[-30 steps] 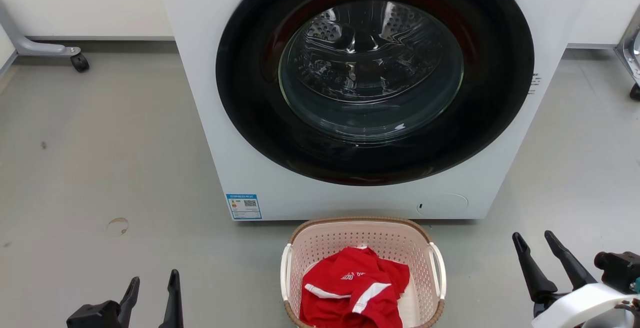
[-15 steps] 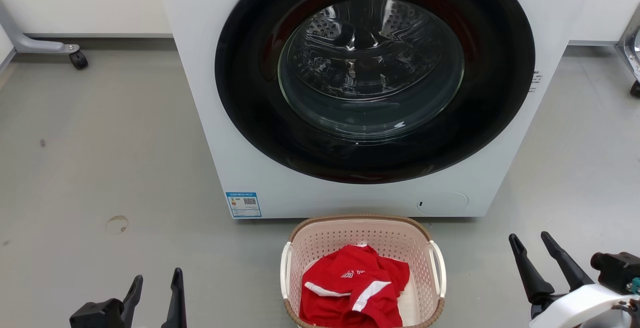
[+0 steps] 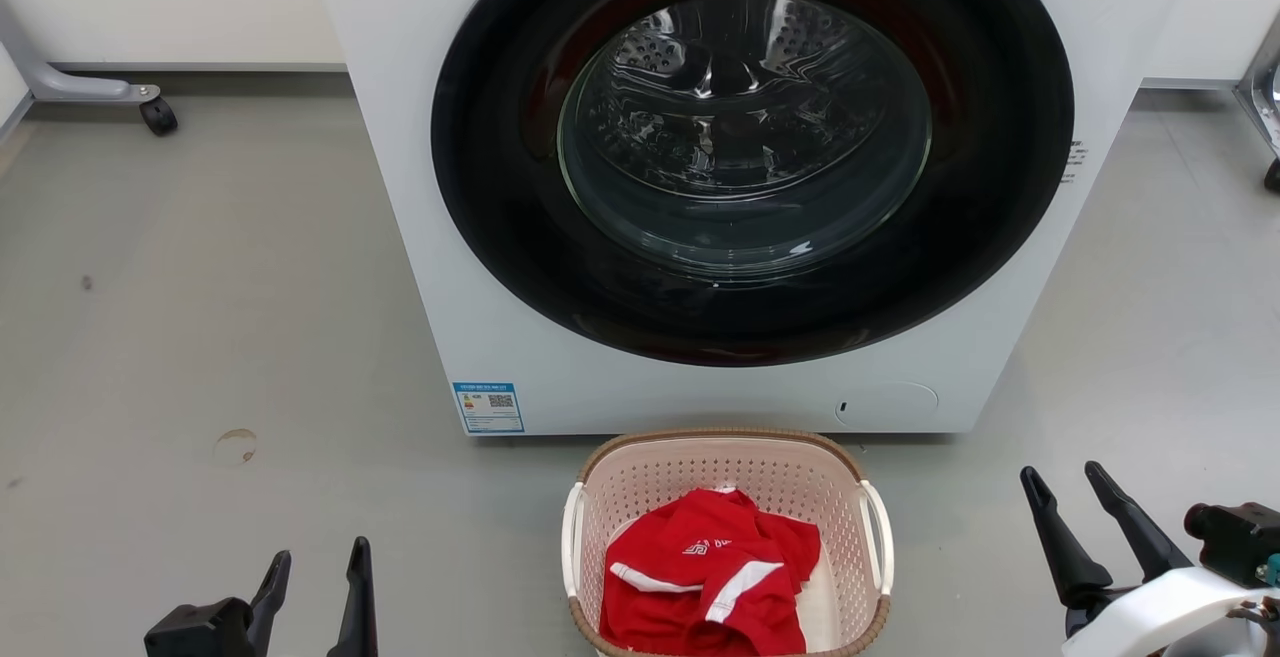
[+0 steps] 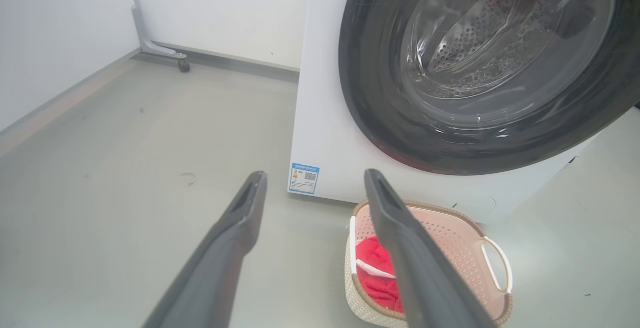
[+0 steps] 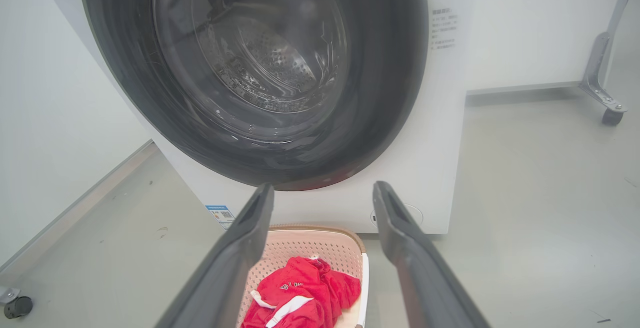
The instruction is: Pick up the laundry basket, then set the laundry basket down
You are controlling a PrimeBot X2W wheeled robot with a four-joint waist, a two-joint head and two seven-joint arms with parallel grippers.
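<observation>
The laundry basket (image 3: 726, 477), pale pink with a brown woven rim and white side handles, sits on the grey floor just in front of the washer, with a red and white garment (image 3: 708, 582) inside. It also appears in the left wrist view (image 4: 450, 240) and the right wrist view (image 5: 312, 245). My left gripper (image 3: 318, 562) hovers open at the lower left, well apart from the basket. Off to the basket's right, my right gripper (image 3: 1062, 477) stands open too, with nothing between its fingers.
A white front-loading washer (image 3: 720, 177) with a dark round door rises directly behind the basket. Wheeled metal frame legs stand at the far left (image 3: 90, 92) and far right (image 3: 1262, 127). Bare grey floor (image 3: 200, 317) spreads on both sides.
The head view has shifted slightly, so the washer and basket sit a touch higher. Both grippers stay open with hardly any movement.
</observation>
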